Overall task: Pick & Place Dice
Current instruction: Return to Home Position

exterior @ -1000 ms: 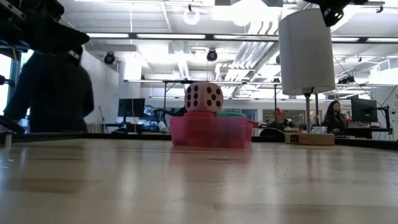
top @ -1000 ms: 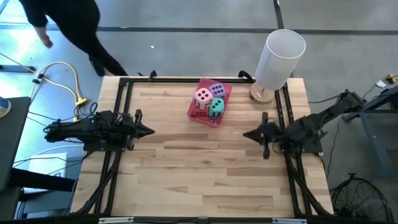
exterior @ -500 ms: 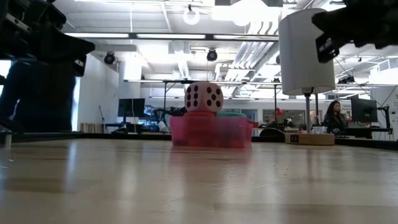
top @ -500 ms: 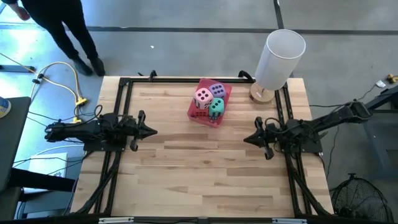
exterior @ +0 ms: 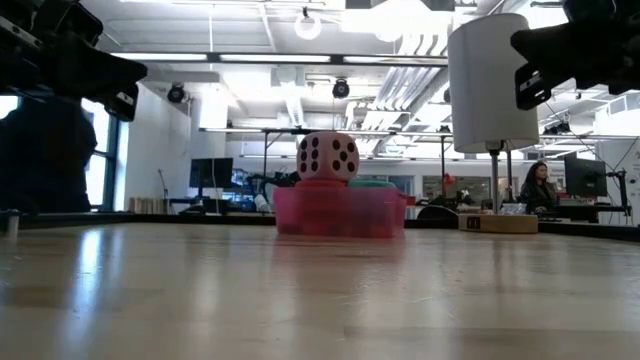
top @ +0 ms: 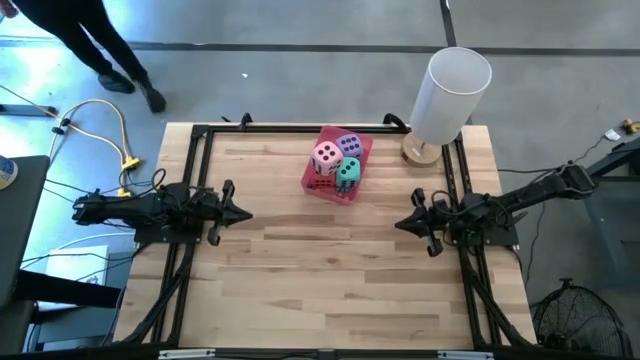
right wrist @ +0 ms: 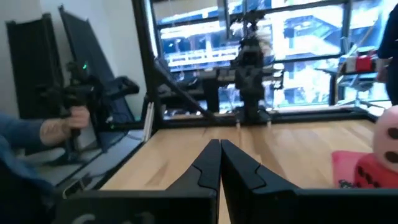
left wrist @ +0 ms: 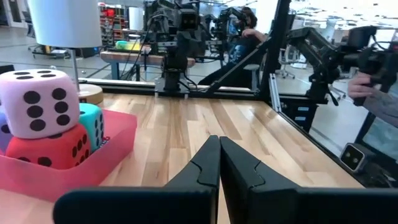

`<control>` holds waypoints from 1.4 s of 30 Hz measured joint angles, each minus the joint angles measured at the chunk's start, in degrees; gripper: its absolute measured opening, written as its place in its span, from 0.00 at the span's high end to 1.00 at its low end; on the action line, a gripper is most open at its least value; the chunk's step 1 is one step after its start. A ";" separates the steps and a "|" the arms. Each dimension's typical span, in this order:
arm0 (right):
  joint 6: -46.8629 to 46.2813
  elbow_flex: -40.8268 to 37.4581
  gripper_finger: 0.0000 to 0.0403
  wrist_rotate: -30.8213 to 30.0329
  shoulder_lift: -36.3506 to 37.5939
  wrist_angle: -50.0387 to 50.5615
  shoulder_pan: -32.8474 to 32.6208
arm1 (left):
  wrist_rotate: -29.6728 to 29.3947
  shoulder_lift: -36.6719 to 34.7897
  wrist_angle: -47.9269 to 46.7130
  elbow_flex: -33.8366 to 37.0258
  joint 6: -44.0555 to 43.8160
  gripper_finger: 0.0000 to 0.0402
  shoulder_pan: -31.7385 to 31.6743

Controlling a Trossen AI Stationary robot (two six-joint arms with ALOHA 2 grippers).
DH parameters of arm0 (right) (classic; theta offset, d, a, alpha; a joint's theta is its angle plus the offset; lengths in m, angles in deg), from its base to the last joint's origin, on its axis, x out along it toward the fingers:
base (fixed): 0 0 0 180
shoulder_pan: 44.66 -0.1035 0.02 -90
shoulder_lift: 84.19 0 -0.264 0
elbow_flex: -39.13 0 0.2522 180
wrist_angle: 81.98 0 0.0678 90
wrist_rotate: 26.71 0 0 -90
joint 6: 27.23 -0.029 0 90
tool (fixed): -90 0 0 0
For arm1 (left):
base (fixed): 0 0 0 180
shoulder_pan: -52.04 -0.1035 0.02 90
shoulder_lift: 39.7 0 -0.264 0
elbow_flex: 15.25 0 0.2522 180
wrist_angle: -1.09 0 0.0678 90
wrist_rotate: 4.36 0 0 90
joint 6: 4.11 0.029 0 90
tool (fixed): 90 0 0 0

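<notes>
Dice [top: 326, 155] sit in the tray [exterior: 375, 212] at the desk's far edge; the left gripper [top: 240, 212] and right gripper [top: 400, 224], pinched closed and empty at its side edges, likely need only settle home.

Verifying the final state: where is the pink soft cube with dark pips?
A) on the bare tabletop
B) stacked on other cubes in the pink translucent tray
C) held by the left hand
B: the pink soft cube rests atop the red soft cube inside the pink translucent tray.
</notes>
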 joint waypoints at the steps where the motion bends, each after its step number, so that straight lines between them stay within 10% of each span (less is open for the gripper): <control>1: -0.01 0.00 1.00 -0.64 1.43 1.24 0.00 | 0.02 0.10 0.02 0.00 0.11 1.00 0.31; 18: -1.13 1.77 1.00 -3.96 30.16 30.64 0.00 | -0.52 0.80 1.14 0.07 0.31 1.00 0.82; 42: 0.34 1.33 1.00 -8.63 29.03 37.29 0.04 | -3.61 1.31 -0.66 0.09 4.79 1.00 -1.51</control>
